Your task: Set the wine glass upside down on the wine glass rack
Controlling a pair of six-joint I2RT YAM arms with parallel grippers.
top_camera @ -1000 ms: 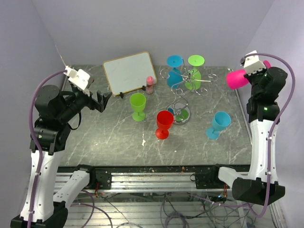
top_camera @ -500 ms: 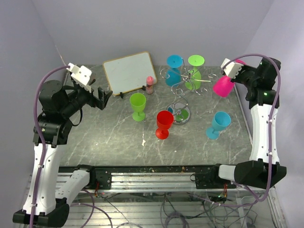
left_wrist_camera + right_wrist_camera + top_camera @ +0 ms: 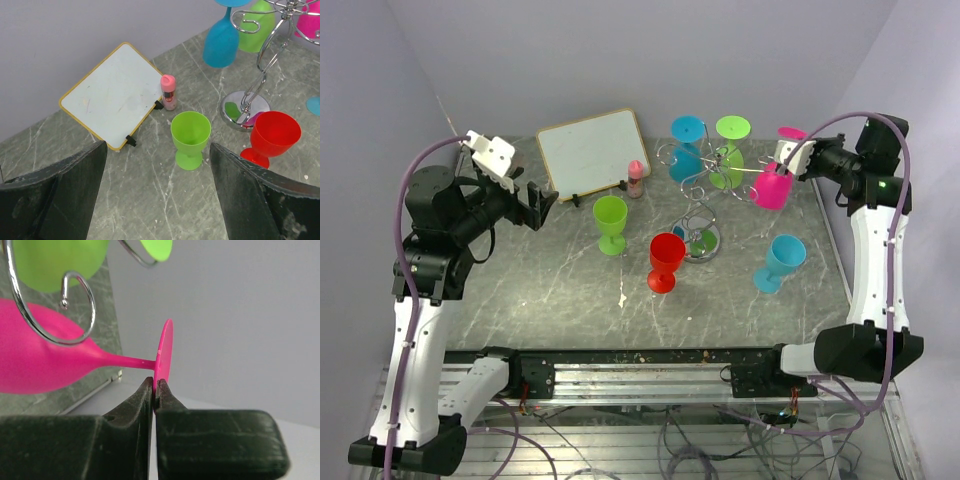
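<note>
A pink wine glass [image 3: 772, 186] hangs tilted, bowl down and foot up, at the right side of the silver wine glass rack [image 3: 720, 160]. My right gripper [image 3: 792, 150] is shut on the rim of its foot [image 3: 164, 352], fingertips [image 3: 149, 390] pinching the disc's edge. A curled wire arm [image 3: 75, 305] of the rack loops in front of the pink bowl [image 3: 35, 365]; I cannot tell whether they touch. A blue glass [image 3: 687, 160] and a green glass [image 3: 728, 165] hang upside down on the rack. My left gripper [image 3: 157, 147] is open over the table at the left, holding nothing.
A white board [image 3: 592, 150] leans at the back left with a small pink bottle [image 3: 636, 178] beside it. Upright on the table stand a green glass [image 3: 611, 222], a red glass [image 3: 666, 260] and a blue glass [image 3: 782, 262]. The rack's round base [image 3: 700, 240] is behind the red glass.
My right arm swung the pink glass left and down from the right wall to the rack, turning its bowl downward. The left arm barely shifted.
</note>
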